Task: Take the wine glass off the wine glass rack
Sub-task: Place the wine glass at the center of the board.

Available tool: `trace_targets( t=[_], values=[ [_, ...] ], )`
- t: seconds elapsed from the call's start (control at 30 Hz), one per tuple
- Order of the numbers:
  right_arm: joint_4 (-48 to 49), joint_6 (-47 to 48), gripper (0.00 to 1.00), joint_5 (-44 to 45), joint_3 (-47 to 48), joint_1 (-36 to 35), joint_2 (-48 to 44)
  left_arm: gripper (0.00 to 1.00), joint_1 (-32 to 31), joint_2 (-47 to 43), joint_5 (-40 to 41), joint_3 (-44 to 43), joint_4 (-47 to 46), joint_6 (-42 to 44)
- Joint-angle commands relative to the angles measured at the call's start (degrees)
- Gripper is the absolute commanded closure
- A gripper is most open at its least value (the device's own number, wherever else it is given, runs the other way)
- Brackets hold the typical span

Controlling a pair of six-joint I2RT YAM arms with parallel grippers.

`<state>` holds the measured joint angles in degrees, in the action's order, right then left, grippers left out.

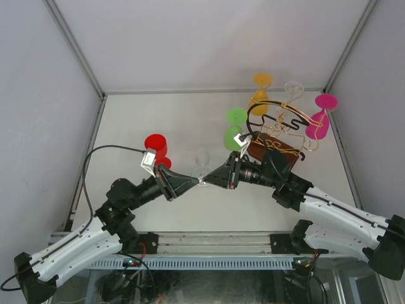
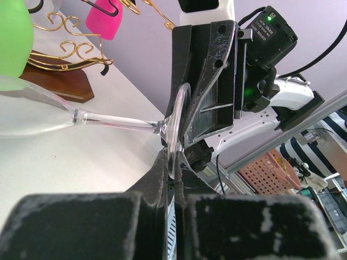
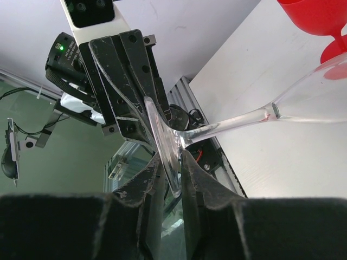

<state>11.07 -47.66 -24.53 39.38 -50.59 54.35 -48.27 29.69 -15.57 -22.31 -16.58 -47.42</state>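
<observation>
The wine glass (image 1: 201, 162) is off the wine glass rack (image 1: 273, 149), held by the left pincer with its bowl pointing away from it over the bench (image 1: 158, 114). From above it is only a faint outline. The wrist views show what that view cannot: the glass lies almost level, and its round foot (image 2: 177, 123) stands edge-on. The left pincer (image 2: 171, 181) is pressed together on the foot's lower rim. The right pincer (image 3: 171, 174), still slightly open, is around the same rim from the opposite side, its fingers (image 3: 198, 187) drawn in close on either face. The stem (image 3: 238, 120) runs sideways away from both pincers. The bowl (image 2: 27, 116) is cut off at the frame edge in each wrist view, and I cannot tell whether it touches the bench.

Just beyond the left pincer's wrist a red glass (image 1: 155, 144) stands on the bench.

Behind the right pincer, the rack carries a green glass (image 1: 234, 136), an orange glass (image 1: 261, 95), a second clear glass (image 1: 293, 88) and a magenta glass (image 1: 319, 123) about its gold wire arms (image 2: 70, 51). The left wrist view shows only parts of the rack. The blurred pads in each wrist view's foreground hide the exact contact.
</observation>
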Motion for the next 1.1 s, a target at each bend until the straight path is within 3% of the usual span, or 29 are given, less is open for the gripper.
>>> trace_targets(
  t=[0.0, 0.33, 0.43, 0.53, 0.57, 0.7, 0.73, 0.87, 1.07],
  values=[
    [4.75, -0.97, 0.83, -1.51, 0.63, 0.22, 0.31, 1.0, -0.42, -0.29, 0.98, 0.51, -3.33, 0.22],
    [5.71, -0.32, 0.83, -3.42, 0.6, 0.14, 0.31, 1.0, -0.51, 0.01, 0.51, 0.42, -3.24, 0.55],
    [5.92, 1.64, 0.97, -4.23, 0.62, 0.02, 0.38, 0.99, -0.6, -0.43, 0.55, 0.56, -3.31, 0.82],
    [5.47, 4.13, 1.0, -3.8, 0.61, -0.23, -0.52, 0.98, -0.6, -0.97, 0.29, 0.96, -3.28, 0.91],
    [5.33, 5.11, 1.0, -3.96, 0.64, -0.48, -0.93, 0.89, -0.6, -1.05, 0.28, 0.81, -2.91, 1.11],
    [2.31, 12.45, 1.0, -1.47, 0.62, -2.54, -3.22, 0.29, -0.6, -1.96, 3.32, -1.82, 5.56, 3.25],
    [0.97, 14.85, 1.0, -0.04, 0.51, -3.04, -4.04, 0.22, -0.6, -2.51, 4.36, -2.61, 7.73, 3.82],
    [-3.04, 24.11, 1.0, 4.97, -1.67, -4.18, -7.39, 0.02, -0.6, -5.96, 7.71, -4.82, 14.44, 5.71],
    [-7.01, 42.98, 1.0, 9.25, -7.38, -7.33, -12.54, 0.0, -0.6, -9.41, 14.04, -8.59, 24.05, 6.67]
  ],
)
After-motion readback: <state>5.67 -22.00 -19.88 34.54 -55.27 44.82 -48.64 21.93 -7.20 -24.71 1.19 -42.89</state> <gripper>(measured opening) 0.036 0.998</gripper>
